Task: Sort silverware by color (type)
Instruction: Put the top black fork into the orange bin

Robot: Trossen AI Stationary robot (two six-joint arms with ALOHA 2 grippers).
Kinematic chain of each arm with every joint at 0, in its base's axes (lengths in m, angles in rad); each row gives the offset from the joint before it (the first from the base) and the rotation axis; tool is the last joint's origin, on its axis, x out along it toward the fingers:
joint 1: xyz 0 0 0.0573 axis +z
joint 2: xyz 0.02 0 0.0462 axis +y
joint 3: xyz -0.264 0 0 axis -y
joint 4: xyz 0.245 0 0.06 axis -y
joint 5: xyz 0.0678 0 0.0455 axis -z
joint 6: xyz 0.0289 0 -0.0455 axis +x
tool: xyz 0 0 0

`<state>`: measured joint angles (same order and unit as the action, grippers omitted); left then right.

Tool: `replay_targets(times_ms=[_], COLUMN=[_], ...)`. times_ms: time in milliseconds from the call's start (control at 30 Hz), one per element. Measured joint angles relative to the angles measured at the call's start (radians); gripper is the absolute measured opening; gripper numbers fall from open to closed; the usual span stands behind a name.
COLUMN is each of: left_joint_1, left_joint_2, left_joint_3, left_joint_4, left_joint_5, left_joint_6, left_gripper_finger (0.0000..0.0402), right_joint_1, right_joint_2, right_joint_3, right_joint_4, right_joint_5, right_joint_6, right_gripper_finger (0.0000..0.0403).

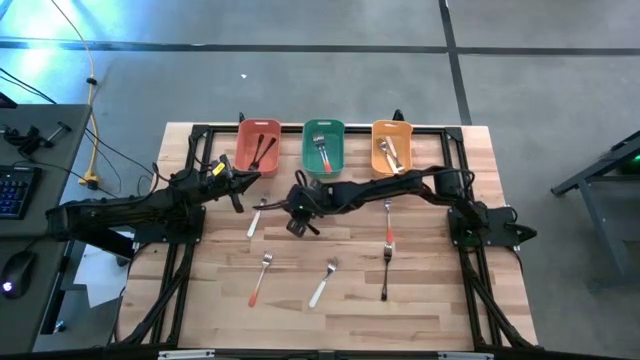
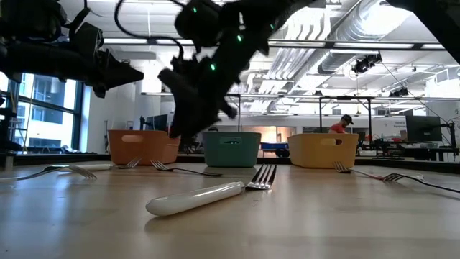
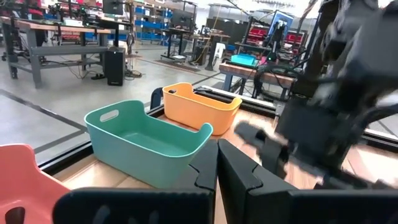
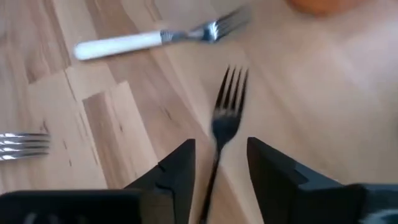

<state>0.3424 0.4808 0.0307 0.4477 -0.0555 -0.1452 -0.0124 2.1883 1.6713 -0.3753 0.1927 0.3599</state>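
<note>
Silverware lies loose on the wooden table (image 1: pixel 430 300): a white-handled fork (image 1: pixel 255 218), a red-handled fork (image 1: pixel 261 279), a white-handled piece (image 1: pixel 324 284), a red-handled fork (image 1: pixel 388 226) and a black-handled fork (image 1: pixel 385 276). My right gripper (image 4: pixel 221 146) hangs open over the table's middle (image 1: pixel 300 222). A dark-handled fork (image 4: pixel 225 106) lies flat on the wood, and its handle runs back between the two fingers with a gap on each side. The white-handled fork (image 4: pixel 149 40) lies just beyond it. My left gripper (image 3: pixel 217 171) is shut and level at the left, near the red bin (image 1: pixel 236 190).
Three bins stand in a row at the far edge: red (image 1: pixel 258 146), green (image 1: pixel 323 146) and orange (image 1: pixel 392 147), each with a few pieces inside. The right arm (image 1: pixel 400 185) stretches across the table in front of them. A black rail frame (image 1: pixel 470 160) borders the table.
</note>
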Motion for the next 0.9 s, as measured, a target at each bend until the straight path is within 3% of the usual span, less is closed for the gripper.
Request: replay_targets(times_ms=[167, 500, 667, 900], left_joint_1=[0.0, 0.0, 0.0, 0.0], left_joint_2=[0.0, -0.004, -0.004, -0.004], left_joint_3=[0.0, 0.001, 0.001, 0.001], left_joint_4=[-0.001, -0.008, -0.02, -0.022], left_joint_5=[0.0, -0.004, -0.005, -0.005], left_joint_6=[0.0, 0.005, 0.009, 0.008], left_gripper_finger=[0.0, 0.0, 0.0, 0.0], right_joint_1=[-0.009, -0.027, -0.034, -0.049], right_joint_2=[0.021, 0.282, 0.342, 0.347], right_joint_3=[0.181, 0.577, 0.628, 0.577], right_joint_4=[-0.193, -0.585, -0.624, -0.609], right_joint_5=[0.006, -0.022, -0.074, -0.093], right_joint_6=[-0.029, -0.055, -0.054, -0.039], right_gripper_finger=[0.0146, 0.014, 0.014, 0.0131])
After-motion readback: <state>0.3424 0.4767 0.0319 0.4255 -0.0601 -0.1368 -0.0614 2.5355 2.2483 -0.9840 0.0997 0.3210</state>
